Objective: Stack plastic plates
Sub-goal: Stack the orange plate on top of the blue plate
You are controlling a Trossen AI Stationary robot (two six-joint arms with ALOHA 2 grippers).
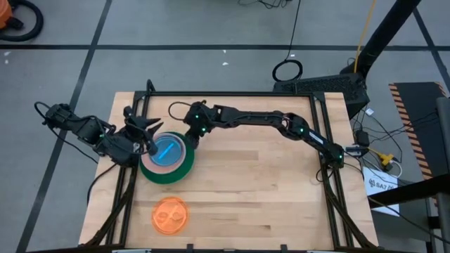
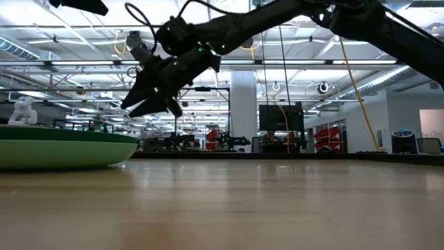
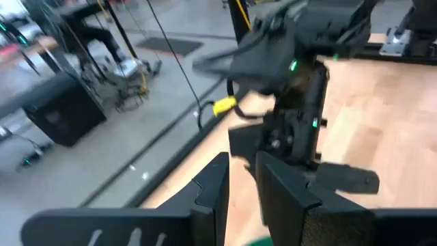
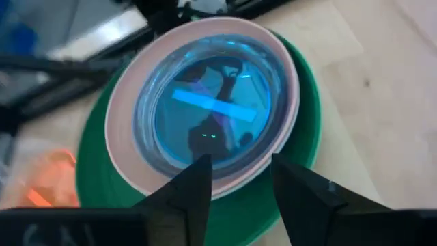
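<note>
1. The table [image 1: 253, 190] is a pale wooden top inside a black metal frame, standing on a grey floor crossed by dark tape lines.
2. A stack of plates sits toward the table's 9 o'clock side: a blue plate [image 1: 167, 148] on top, a pale pink plate [image 4: 123, 147] under it, and a large dark green plate [image 1: 179, 171] at the bottom.
3. An orange plate [image 1: 169, 214] lies alone at about 7 o'clock from the table's centre, well apart from the stack.
4. The right gripper [image 4: 235, 181] hangs just above the stack's edge, at 2 o'clock from the blue plate, with its fingers spread moderately and nothing between them.
5. The left gripper [image 1: 149, 131] is at the stack's 11 o'clock edge; its fingers stand a narrow gap apart and hold nothing.
6. From table height, the green plate's rim [image 2: 66, 151] shows at the far left with the right arm reaching over it.
7. Behind the table is a large hall with ceiling lights, a white column [image 2: 243, 111] and dark equipment racks [image 2: 281, 128].
8. A yellow cable [image 1: 364, 31] hangs from above at the table's 1 to 2 o'clock, and a black coil [image 1: 287, 70] lies on the floor at about 1 o'clock.
</note>
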